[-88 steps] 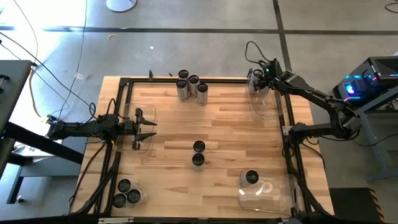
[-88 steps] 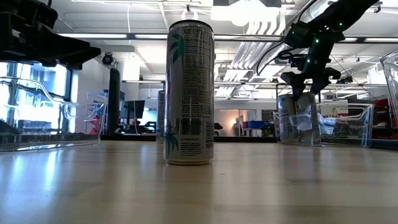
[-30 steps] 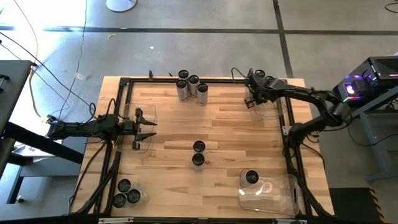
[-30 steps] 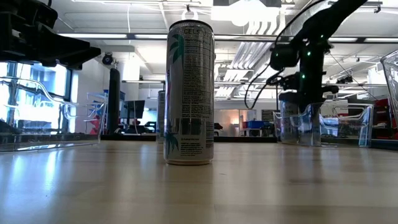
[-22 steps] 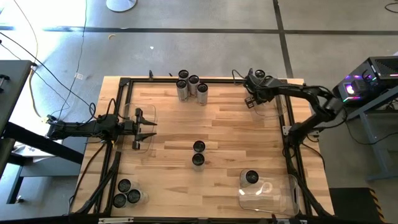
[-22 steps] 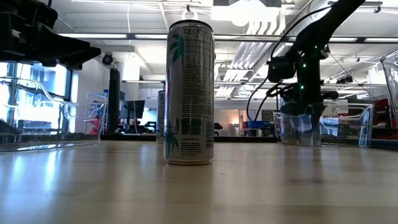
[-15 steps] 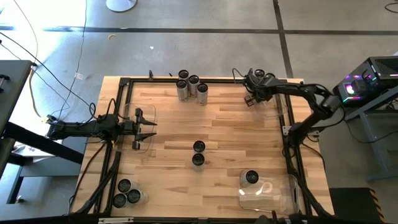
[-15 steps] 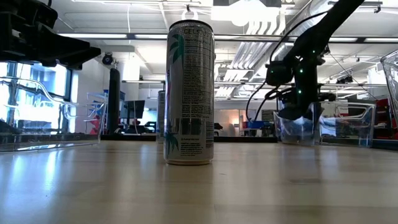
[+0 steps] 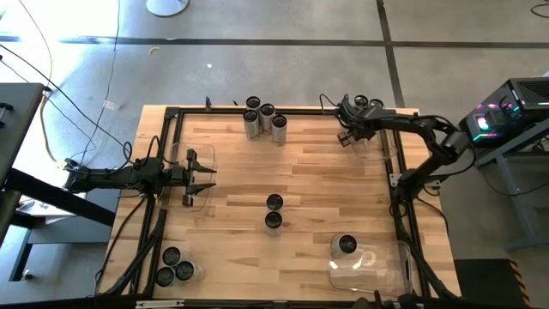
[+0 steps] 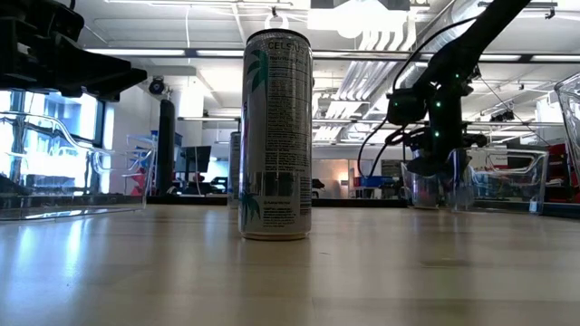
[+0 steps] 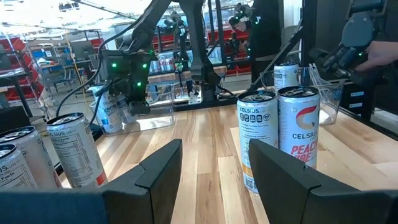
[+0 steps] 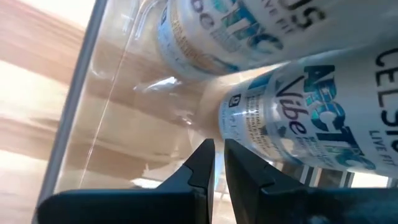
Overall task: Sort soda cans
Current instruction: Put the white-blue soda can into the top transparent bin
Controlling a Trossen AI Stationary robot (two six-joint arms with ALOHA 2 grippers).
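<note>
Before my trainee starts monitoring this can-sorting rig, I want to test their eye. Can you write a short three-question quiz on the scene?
1. True or false: the right gripper is shut, with no can between its fingers.
2. How many soda cans stand in the two cans at the table's centre?
3. Where is the left gripper? A) over the four cans at the far edge B) open, over the clear bin at the left side C) on the floor

Key: 1 true; 2 two; 3 B.
</note>
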